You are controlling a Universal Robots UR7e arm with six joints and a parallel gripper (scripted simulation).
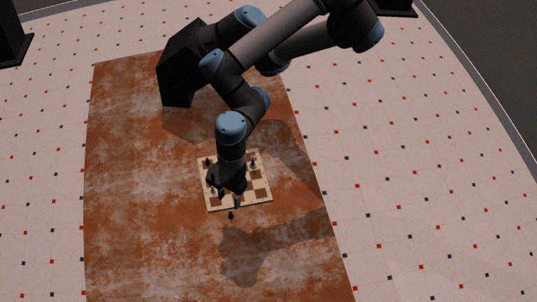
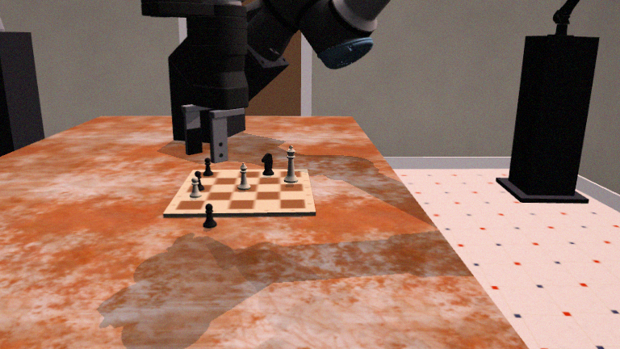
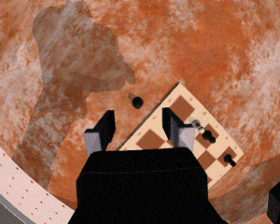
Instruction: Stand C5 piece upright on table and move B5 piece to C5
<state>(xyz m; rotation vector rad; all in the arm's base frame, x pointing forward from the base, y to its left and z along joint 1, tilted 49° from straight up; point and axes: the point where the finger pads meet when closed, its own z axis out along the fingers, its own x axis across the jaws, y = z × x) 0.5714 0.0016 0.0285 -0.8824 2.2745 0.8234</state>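
Counter (image 1: 130, 219) (image 2: 347, 313) (image 3: 196, 42) - blotchy, rust-stained look, smooth; board (image 1: 243, 205) (image 2: 278, 210) (image 3: 217, 177) - pale wood look, matt; fingers (image 1: 228, 196) (image 2: 205, 136) - grey, metal look.

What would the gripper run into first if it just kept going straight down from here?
Most likely the upright black pawn on the table in front of the board. The gripper seems roughly above it, though depth is hard to judge.
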